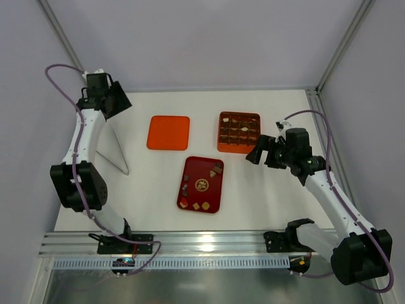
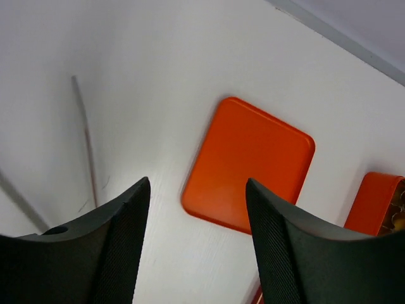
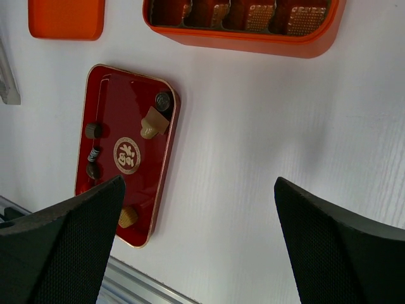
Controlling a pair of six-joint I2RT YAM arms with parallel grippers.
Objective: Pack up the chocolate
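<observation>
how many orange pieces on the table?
2. A flat lid toward the far side, left of centre; a grid box to its right, apart from it. None seem hidden.

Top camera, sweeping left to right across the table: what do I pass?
First the left gripper → orange lid → dark red tray holding loose chocolates → orange gridded box → right gripper.

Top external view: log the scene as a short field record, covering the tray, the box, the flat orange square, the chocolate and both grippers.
tray: dark red tray, mid-table, loose chocolate pieces on it
box: orange gridded box, beyond the tray, chocolate in cells
square: flat orange square, left of the box
left gripper: open, empty, far left
right gripper: open, empty, right of the box
</observation>
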